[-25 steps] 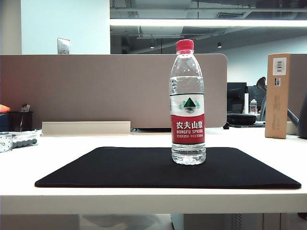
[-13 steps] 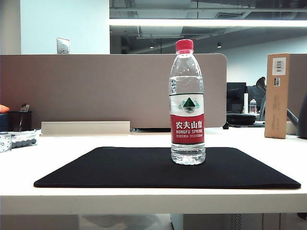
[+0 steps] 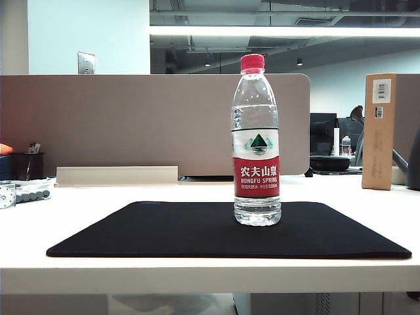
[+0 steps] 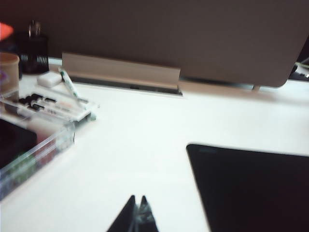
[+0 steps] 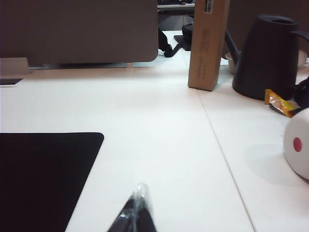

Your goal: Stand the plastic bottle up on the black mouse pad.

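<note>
The plastic bottle (image 3: 256, 141), clear with a red cap and a red-and-white label, stands upright on the black mouse pad (image 3: 197, 233), a little right of the pad's middle. No arm shows in the exterior view. In the left wrist view my left gripper (image 4: 137, 199) is shut with nothing in it, over white table beside a corner of the mouse pad (image 4: 251, 188). In the right wrist view my right gripper (image 5: 140, 189) is shut and empty, beside another corner of the mouse pad (image 5: 43, 174). Neither wrist view shows the bottle.
A grey partition (image 3: 154, 121) runs behind the table. A clear tray with pens (image 4: 34, 130) sits on the left. On the right stand a cardboard box (image 5: 207, 43), a black kettle (image 5: 265, 55), a yellow wrapper (image 5: 280, 103) and a white round object (image 5: 297, 142).
In the exterior view the bottle and pad stay put; no arm appears in any of its frames.
</note>
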Tool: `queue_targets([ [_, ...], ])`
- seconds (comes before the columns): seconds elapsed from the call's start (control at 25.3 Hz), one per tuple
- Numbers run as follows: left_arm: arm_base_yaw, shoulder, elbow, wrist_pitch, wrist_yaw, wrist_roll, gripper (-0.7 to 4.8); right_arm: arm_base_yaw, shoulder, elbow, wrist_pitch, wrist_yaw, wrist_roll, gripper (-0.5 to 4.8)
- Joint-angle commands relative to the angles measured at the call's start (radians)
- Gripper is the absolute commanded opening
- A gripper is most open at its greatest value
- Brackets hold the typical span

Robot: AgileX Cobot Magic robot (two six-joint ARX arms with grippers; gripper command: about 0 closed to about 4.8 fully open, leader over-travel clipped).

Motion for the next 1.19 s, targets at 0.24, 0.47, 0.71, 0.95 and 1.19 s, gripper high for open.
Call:
queue_targets([
  [0.24, 0.003, 0.000, -0.057, 0.014, -0.012, 0.121, -0.05, -0.002, 0.001, -0.005, -0.005, 0.000, 0.003, -0.01],
  [0.47, 0.003, 0.000, -0.056, 0.087, -0.011, 0.211, -0.05, -0.002, 0.001, -0.005, -0.005, 0.000, 0.003, -0.01],
  [0.71, 0.002, 0.000, -0.056, 0.109, -0.011, 0.203, -0.05, -0.002, 0.001, -0.005, -0.005, 0.000, 0.003, -0.01],
  [0.95, 0.002, 0.000, -0.057, 0.108, -0.011, 0.168, -0.05, -0.002, 0.001, -0.005, -0.005, 0.000, 0.003, -0.01],
  [1.19, 0.002, 0.000, -0.056, 0.109, -0.009, 0.164, -0.05, -0.002, 0.001, -0.005, -0.005, 0.000, 0.003, -0.01],
])
